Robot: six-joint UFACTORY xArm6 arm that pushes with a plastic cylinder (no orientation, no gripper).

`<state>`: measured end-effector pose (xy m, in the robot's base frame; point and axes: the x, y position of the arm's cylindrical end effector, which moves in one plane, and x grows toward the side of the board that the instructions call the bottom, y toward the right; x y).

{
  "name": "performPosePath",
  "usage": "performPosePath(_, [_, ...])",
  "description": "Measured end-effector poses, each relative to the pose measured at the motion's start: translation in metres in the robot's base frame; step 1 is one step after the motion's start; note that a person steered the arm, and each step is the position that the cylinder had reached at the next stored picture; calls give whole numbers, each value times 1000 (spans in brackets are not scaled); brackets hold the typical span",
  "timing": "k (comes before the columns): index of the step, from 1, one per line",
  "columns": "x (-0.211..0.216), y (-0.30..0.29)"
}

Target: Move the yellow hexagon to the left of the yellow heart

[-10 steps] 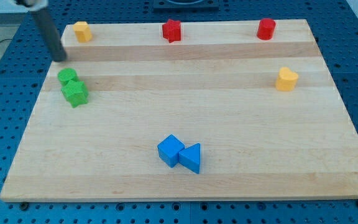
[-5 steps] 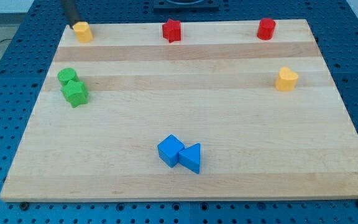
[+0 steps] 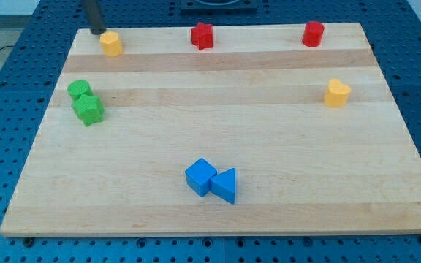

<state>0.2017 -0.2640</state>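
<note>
The yellow hexagon (image 3: 111,43) lies near the board's top left corner. My tip (image 3: 96,32) touches or nearly touches it at its upper left side. The yellow heart (image 3: 336,93) lies far off at the view's right, about a third of the way down the board.
A red star (image 3: 202,36) and a red cylinder (image 3: 313,33) sit along the top edge. A green cylinder (image 3: 79,90) and green star (image 3: 88,109) touch at the left. A blue cube (image 3: 200,176) and blue triangle (image 3: 224,185) touch near the bottom middle. The wooden board (image 3: 269,161) lies on a blue pegboard.
My tip moved from the left edge up to the top left corner and then right. The yellow hexagon has slid right and slightly down.
</note>
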Motion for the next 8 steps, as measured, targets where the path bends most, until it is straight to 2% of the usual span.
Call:
performPosePath(1, [26, 20])
performPosePath(3, [79, 142])
performPosePath(4, [88, 170])
performPosePath(5, [65, 155])
performPosePath(6, [56, 115])
performPosePath(7, [88, 106])
performPosePath(8, [115, 156])
